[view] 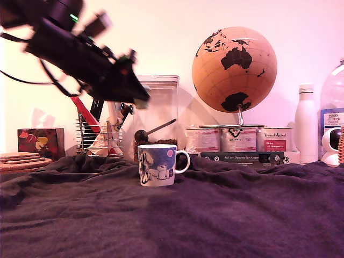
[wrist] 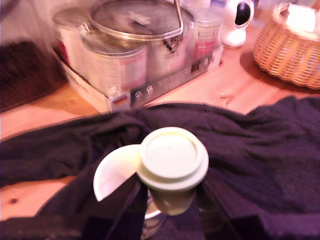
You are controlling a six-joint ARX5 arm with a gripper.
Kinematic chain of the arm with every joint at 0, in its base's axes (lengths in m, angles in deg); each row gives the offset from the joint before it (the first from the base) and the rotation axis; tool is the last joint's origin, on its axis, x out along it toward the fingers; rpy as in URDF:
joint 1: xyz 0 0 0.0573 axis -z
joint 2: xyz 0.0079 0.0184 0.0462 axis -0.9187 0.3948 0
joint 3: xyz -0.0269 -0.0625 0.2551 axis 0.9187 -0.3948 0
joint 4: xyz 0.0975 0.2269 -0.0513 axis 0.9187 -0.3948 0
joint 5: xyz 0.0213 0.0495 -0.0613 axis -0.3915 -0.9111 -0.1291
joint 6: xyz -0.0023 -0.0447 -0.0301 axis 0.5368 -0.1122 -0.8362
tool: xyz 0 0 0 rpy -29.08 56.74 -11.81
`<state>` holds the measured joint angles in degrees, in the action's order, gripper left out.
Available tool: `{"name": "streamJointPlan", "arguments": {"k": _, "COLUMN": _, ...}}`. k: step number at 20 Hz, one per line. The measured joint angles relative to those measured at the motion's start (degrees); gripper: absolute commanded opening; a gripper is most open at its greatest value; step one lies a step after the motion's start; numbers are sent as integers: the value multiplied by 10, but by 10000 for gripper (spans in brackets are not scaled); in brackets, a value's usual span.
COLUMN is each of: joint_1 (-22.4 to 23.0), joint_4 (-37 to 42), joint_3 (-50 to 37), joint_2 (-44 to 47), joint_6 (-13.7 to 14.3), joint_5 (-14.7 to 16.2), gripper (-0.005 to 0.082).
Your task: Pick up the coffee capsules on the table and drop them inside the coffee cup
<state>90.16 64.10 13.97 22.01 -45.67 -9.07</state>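
A cream-white coffee capsule (wrist: pixel 172 159) sits between my dark fingers (wrist: pixel 125 207), its flat rimmed top facing the wrist camera. My gripper (wrist: pixel 170 202) is shut on it. Just beneath and beside the capsule shows the white inside of the coffee cup (wrist: pixel 112 175), mostly covered by the capsule. In the exterior view the white cup with the blue cartoon print (view: pixel 157 164) stands upright on the dark cloth of the table (view: pixel 215 215). The blurred arm slants down from the upper left, and its gripper (view: pixel 141 97) hangs above the cup. The capsule itself cannot be made out in that view.
Behind the cup stand a clear canister (view: pixel 156 110), labelled tins (view: pixel 239 138) on a box, a cork globe (view: pixel 234 69), a white bottle (view: pixel 306 123) and a wire utensil holder (view: pixel 99 134). Cork coasters (view: pixel 21 159) lie at the exterior view's left. A wicker basket (wrist: pixel 290 45) and a small white camera (wrist: pixel 236 20) sit on bare wood.
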Motion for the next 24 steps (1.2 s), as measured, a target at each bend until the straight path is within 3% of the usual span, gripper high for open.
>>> {"name": "streamJointPlan", "arguments": {"k": 7, "joint_1": 8, "joint_4": -92, "joint_3": 121, "joint_2": 93, "joint_6": 2, "joint_5": -10, "gripper": 146}}
{"name": "streamJointPlan", "arguments": {"k": 11, "joint_1": 14, "joint_4": -130, "joint_3": 163, "joint_2": 137, "joint_6": 17, "joint_5": -22, "gripper": 146}}
{"name": "streamJointPlan", "arguments": {"k": 24, "joint_1": 17, "joint_4": -175, "joint_3": 186, "joint_2": 150, "joint_6": 31, "joint_5": -45, "gripper": 148}}
